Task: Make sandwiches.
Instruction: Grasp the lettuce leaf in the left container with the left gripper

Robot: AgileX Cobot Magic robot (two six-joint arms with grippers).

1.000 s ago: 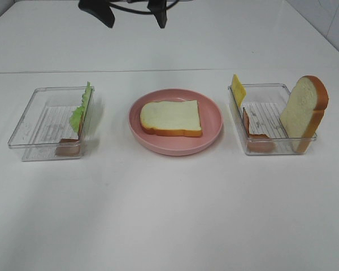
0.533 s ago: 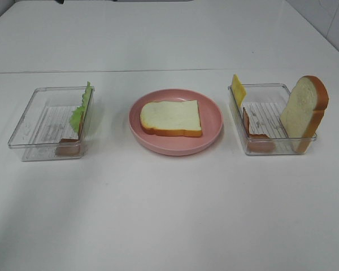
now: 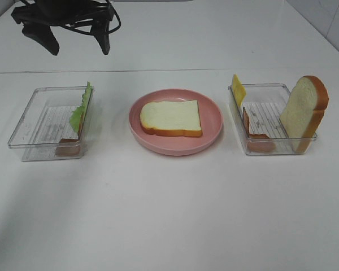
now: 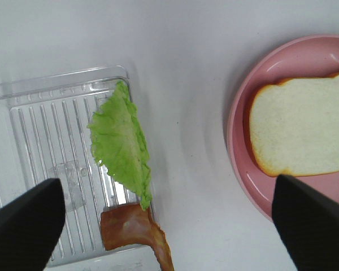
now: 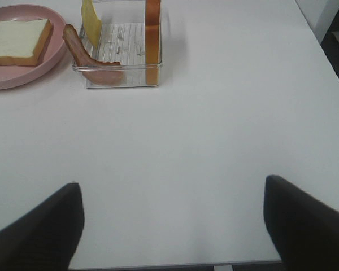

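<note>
Left claw (image 3: 79, 48): jaws apart, empty, over the tabletop's far-left edge.
Right claw (image 5: 170, 228): apart, empty.
White bread slice (image 3: 170, 117): flat on pink round plate (image 3: 175, 150), mid-tabletop.
Green lettuce leaf (image 4: 121, 147): leaned on clear plastic tray (image 3: 22, 132) wall.
Tip: probably best pinched by its free upper edge.

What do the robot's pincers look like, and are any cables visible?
The left pincer is matte black, with two flat, tapering fingers and thin black cables looping beside it. The right pincer shows only two black, blunt fingertips. No markings are visible on either.
</note>
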